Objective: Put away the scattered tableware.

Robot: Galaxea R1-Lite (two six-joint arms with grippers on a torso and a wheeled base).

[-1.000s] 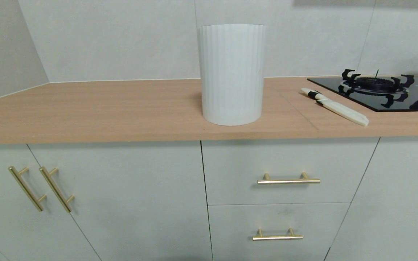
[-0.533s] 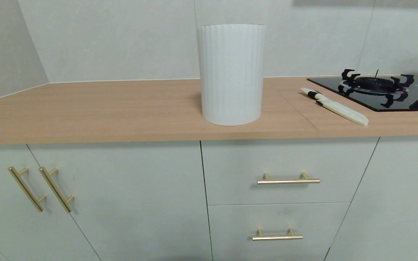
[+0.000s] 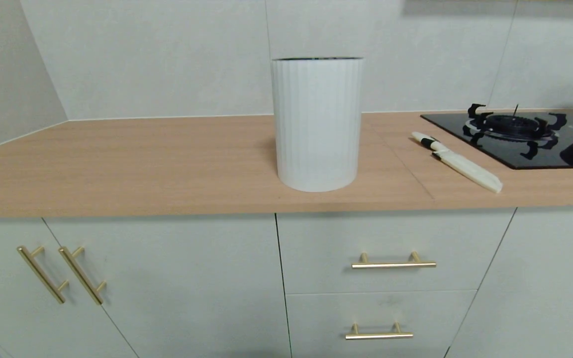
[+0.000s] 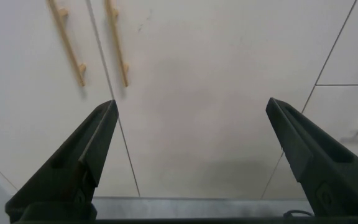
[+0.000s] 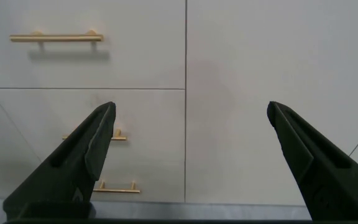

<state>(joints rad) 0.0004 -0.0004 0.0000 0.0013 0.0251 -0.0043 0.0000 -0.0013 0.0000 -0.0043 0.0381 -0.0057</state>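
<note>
Knife (image 3: 458, 161), pale-bladed with a black band on its white handle, lies flat on the wooden countertop (image 3: 142, 159), handle toward the wall and blade tip toward the counter's front edge. At the far left, below the counter, two gold bar handles (image 3: 62, 274) slant side by side on the cabinet doors. Near the middle of the counter a tall ribbed white container (image 3: 317, 124) stands upright, its dark rim showing. The knife is apart from it on the right, just beside the black gas hob (image 3: 525, 139). Under the container and knife, an upper drawer handle (image 3: 393, 264) and a lower drawer handle (image 3: 379, 335) sit level. The left gripper (image 4: 191, 102) faces the cabinet doors, fingers spread wide with nothing between them. The right gripper (image 5: 191, 106) faces the drawer fronts, likewise spread wide and empty.
</note>
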